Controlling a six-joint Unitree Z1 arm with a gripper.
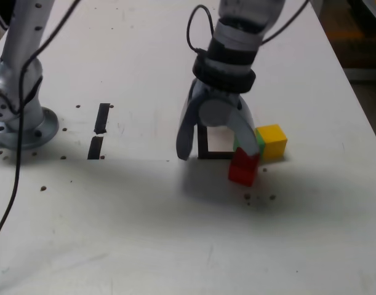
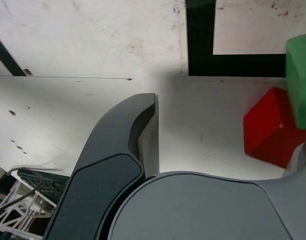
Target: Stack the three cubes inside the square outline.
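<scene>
The tool [image 1: 215, 150] hangs low over the white worktop [image 1: 144, 233] with its jaws spread wide and nothing between them; it grips no cube. In the exterior view one jaw comes down at the left of the square outline [image 1: 203, 144] and the other at its right, so the outline lies roughly between the two jaws and just behind them. The red cube [image 1: 244, 166] sits on the worktop at the near right corner of the outline, outside it, right at the tip of the right-hand jaw; whether jaw and cube touch cannot be told. The green cube [image 1: 259, 142] is mostly hidden behind that same jaw, with only a sliver showing, close against the yellow cube [image 1: 272, 142], which stands just right of the outline and a little farther back than the red one. In the wrist view the red cube [image 2: 269, 127] and the green cube [image 2: 300, 80] appear at the edge of the opening, off to one side of the gap, not centred in it. That offset is what the coming move seems to turn on: the tool would have to shift toward the exterior view's right so that a cube falls between the jaws. No cube is inside the outline and none is stacked. No brand, label or writing can be read anywhere.
</scene>
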